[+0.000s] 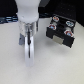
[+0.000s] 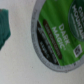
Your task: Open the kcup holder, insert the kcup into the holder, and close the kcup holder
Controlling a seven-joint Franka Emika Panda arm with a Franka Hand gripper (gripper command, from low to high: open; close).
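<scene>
The desk (image 1: 12, 65) is a pale, plain surface filling most of the exterior view, with dark clutter along its far edge.

The arm (image 1: 26, 11) comes down from above near the middle of the far edge, a white body ending in the gripper (image 1: 28, 44), which hangs over the desk's middle. A pale rounded shape sits at the gripper's lower end, too blurred to tell what it is. Whether the fingers are spread or pressed together cannot be told from either view.

The holder (image 1: 59, 31) is a black box standing toward the far edge, on the exterior view's right of the gripper and apart from it. Pale marks with small red spots show on its top and front. Its drawer looks pulled open, though blur leaves this unsure.

The kcup (image 2: 59, 31) fills much of the wrist view: a round pod with a grey rim and a green lid printed with white lettering and a dark band. It lies on the pale desk, lid facing the camera.

A teal shape (image 2: 4, 29) sits at the edge of the wrist view, well apart from the kcup.
</scene>
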